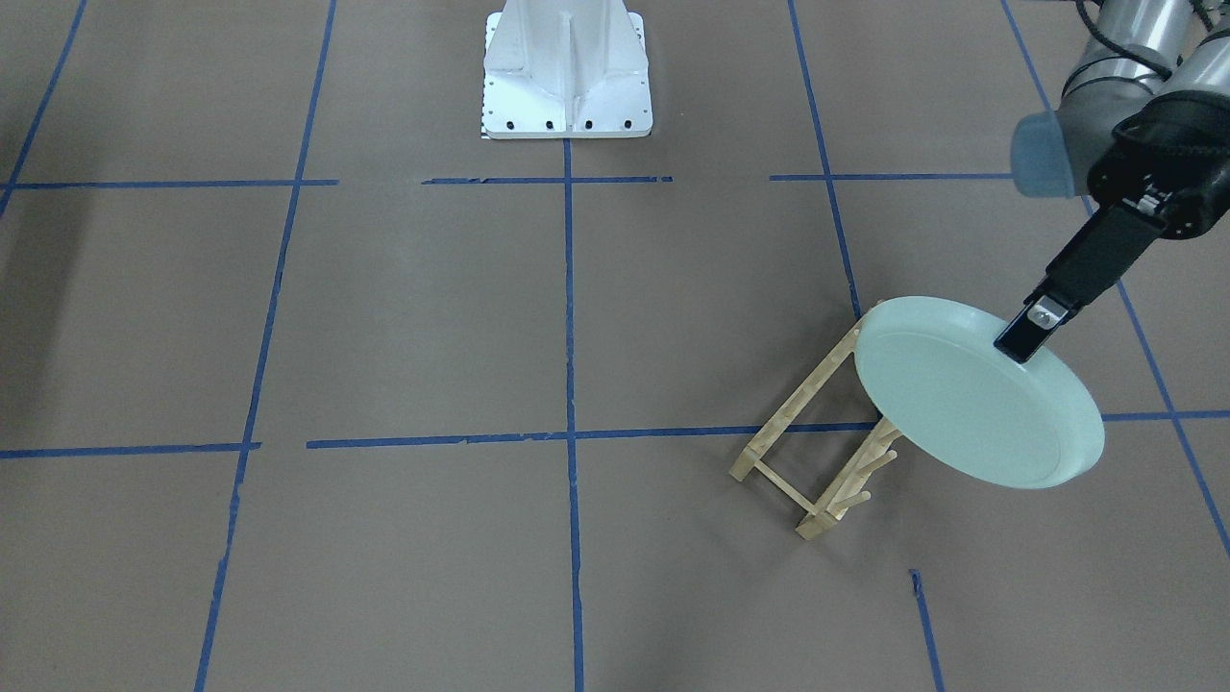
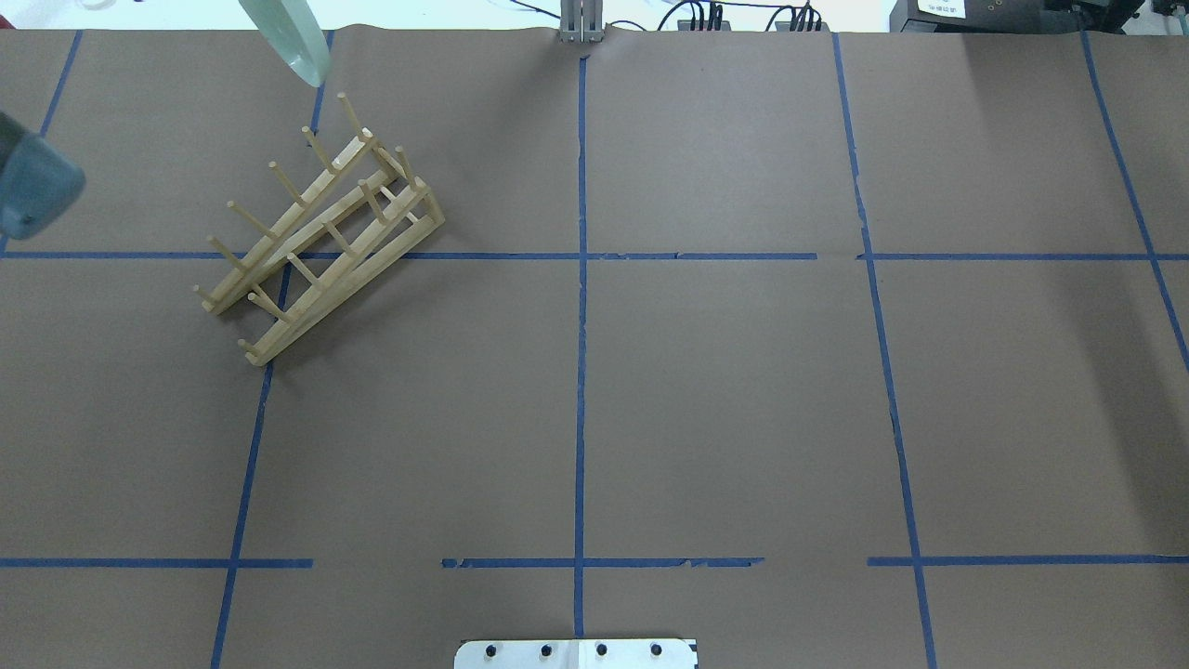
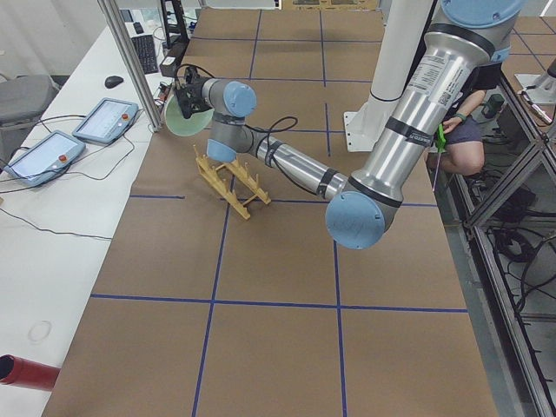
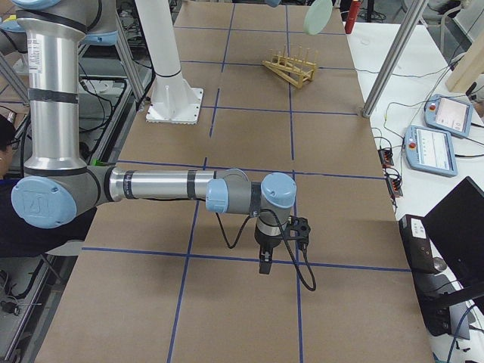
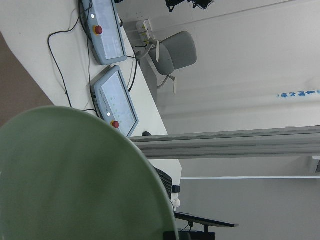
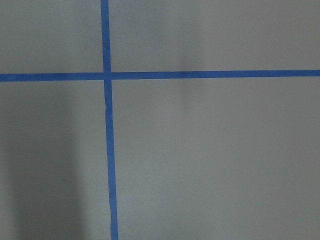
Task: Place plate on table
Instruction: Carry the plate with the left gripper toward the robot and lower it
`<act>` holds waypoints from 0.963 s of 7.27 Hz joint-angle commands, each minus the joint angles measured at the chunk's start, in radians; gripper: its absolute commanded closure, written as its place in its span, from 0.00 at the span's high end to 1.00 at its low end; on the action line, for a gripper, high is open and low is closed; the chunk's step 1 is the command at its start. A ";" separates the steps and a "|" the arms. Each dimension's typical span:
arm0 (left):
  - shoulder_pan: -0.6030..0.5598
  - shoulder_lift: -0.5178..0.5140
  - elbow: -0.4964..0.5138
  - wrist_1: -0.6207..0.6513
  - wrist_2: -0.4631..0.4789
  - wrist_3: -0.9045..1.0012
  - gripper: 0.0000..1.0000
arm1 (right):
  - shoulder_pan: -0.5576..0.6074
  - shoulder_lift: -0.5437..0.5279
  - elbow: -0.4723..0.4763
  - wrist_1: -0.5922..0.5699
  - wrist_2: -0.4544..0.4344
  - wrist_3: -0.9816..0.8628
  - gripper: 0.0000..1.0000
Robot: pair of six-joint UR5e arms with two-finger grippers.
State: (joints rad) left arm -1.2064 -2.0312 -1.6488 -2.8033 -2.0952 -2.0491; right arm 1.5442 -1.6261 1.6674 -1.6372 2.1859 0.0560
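Up over the rack point(image 1: 799, 402), left pincer point(image 1: 1024, 340) is clamped on the rim of the plate point(image 1: 975, 396) — tilted, off the bench point(image 1: 384, 336). Clear the rack, level it, lower flat — then release.

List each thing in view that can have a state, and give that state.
plate: held in the air by its rim, tilted, clear of the wooden rack.
left gripper: shut on the plate's rim.
wooden rack: standing on the table, pegs empty.
right gripper: low over the table; open or shut cannot be told.
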 commanded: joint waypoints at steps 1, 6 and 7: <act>-0.048 -0.009 -0.206 0.398 -0.126 0.216 0.00 | -0.001 0.000 0.000 0.000 0.000 0.001 1.00; 0.340 -0.093 -0.385 0.977 0.005 0.524 0.00 | 0.000 0.000 0.000 0.000 0.000 0.001 1.00; 0.482 -0.140 -0.382 1.142 0.184 0.565 0.00 | -0.001 0.000 0.000 0.000 0.000 -0.001 1.00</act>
State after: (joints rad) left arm -0.8830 -2.1192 -2.0256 -1.8475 -2.0847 -1.5405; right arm 1.5440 -1.6260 1.6674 -1.6367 2.1859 0.0565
